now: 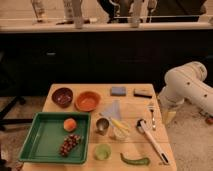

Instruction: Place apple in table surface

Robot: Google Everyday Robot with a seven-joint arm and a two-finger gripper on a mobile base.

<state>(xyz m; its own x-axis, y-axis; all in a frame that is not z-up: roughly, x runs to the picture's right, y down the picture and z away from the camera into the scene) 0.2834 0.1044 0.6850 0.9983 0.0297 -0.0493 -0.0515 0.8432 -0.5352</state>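
Table surface [129, 98] bears tray [44, 139] holding apple [70, 124]; gripper [170, 117], hard to discern, hangs alongside.

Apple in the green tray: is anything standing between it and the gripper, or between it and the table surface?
Yes. The gripper hangs by the table's right edge; between it and the apple stand the metal cup and fork. To reach the table surface, the apple must clear the raised rim of the green tray.

We see a green tray [42, 137] with dark grapes [69, 144], a brown bowl [62, 96], an orange bowl [87, 100], a small metal cup [102, 125], a green cup [102, 151], a fork [151, 114] and a green pepper [135, 160].
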